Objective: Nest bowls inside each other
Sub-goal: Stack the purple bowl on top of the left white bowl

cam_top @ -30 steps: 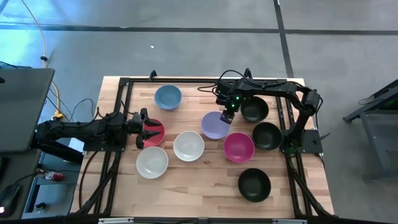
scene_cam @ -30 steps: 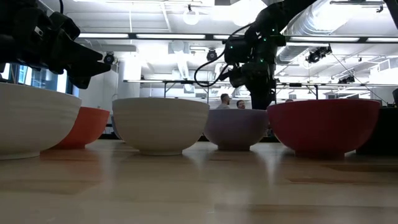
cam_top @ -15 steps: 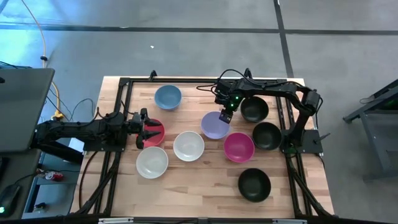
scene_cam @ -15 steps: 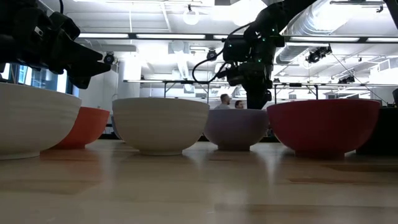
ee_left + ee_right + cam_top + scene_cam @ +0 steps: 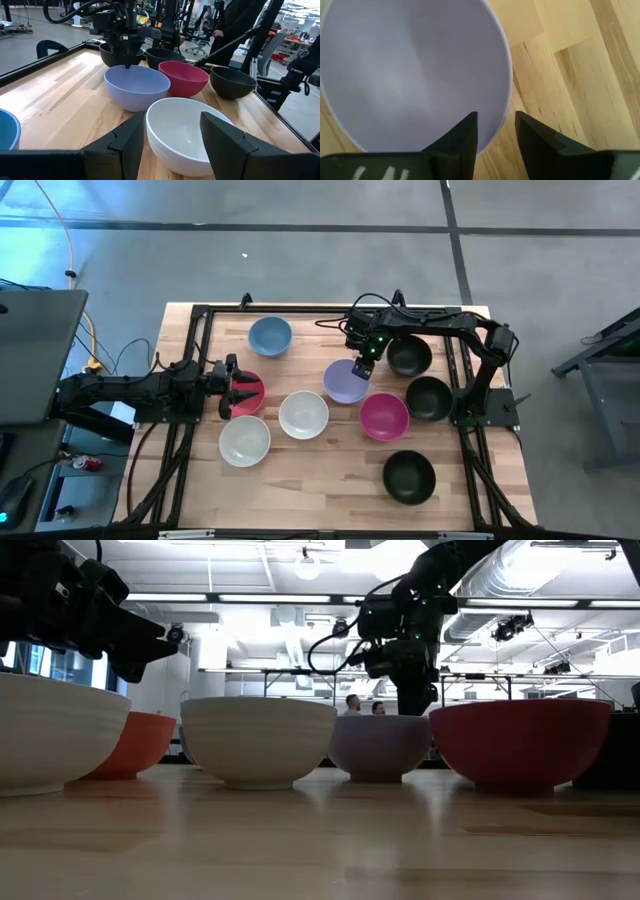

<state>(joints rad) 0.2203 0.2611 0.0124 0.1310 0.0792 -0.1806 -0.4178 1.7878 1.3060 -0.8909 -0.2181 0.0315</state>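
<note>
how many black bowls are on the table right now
3, all on the right side in the high view: one black bowl at the back beside the right arm's tool, one in the middle by the magenta bowl, one alone near the front. None seems hidden.

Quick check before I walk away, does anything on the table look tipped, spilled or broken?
Nothing stands out. Every bowl in view sits upright and apart on the table, none nested. The right gripper straddles the lavender bowl's rim, fingers open.

The right gripper (image 5: 364,367) has edged slightly sideways over the lavender bowl's (image 5: 346,382) rim.
</note>
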